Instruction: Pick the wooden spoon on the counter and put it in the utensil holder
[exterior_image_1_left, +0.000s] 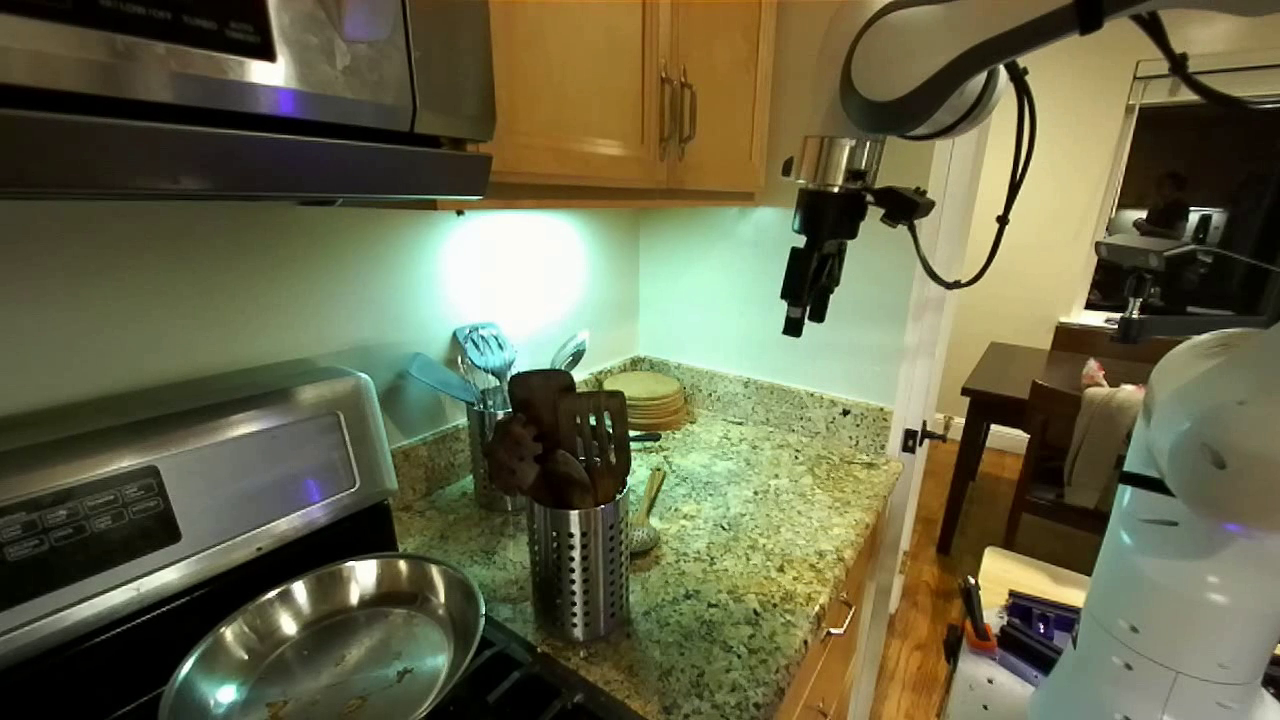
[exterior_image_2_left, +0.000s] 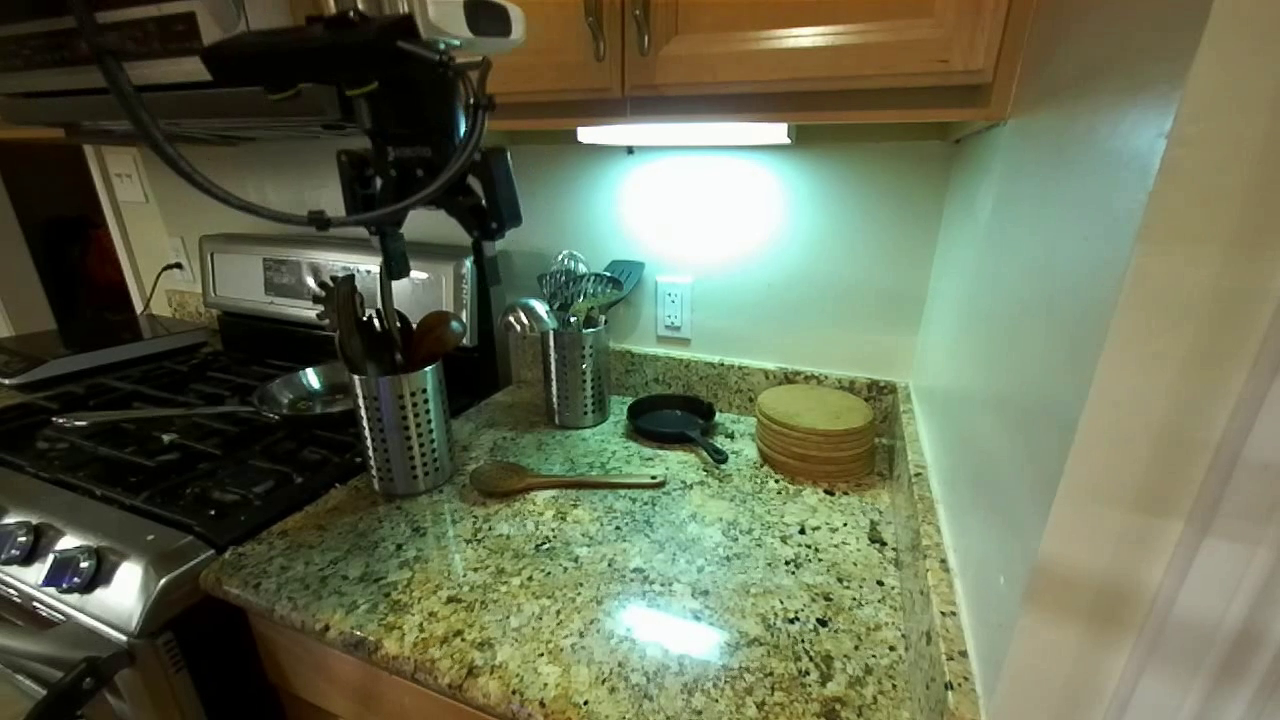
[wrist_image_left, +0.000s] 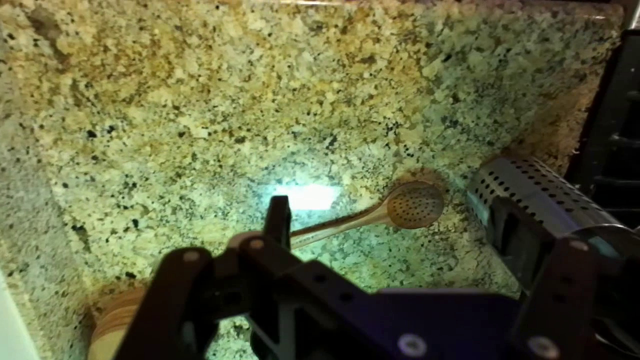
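The wooden spoon (exterior_image_2_left: 560, 482) lies flat on the granite counter (exterior_image_2_left: 560, 590), its dotted bowl toward the utensil holder (exterior_image_2_left: 405, 435). In an exterior view the spoon (exterior_image_1_left: 645, 525) is partly hidden behind the metal holder (exterior_image_1_left: 580, 570), which stands upright with dark utensils. My gripper (exterior_image_1_left: 806, 315) hangs open and empty, fingers down, well above the counter (exterior_image_1_left: 750, 520). In an exterior view the gripper (exterior_image_2_left: 440, 260) appears above the holder. In the wrist view the spoon (wrist_image_left: 360, 220) shows between the spread fingers (wrist_image_left: 392, 222); one finger hides its handle end. The holder (wrist_image_left: 540, 190) is behind the other finger.
A second metal holder (exterior_image_2_left: 577, 378) with utensils stands by the back wall. A small black skillet (exterior_image_2_left: 670, 418) and a stack of round boards (exterior_image_2_left: 815, 435) are near it. A steel frying pan (exterior_image_1_left: 340, 640) sits on the stove. Cabinets (exterior_image_1_left: 600, 90) hang above.
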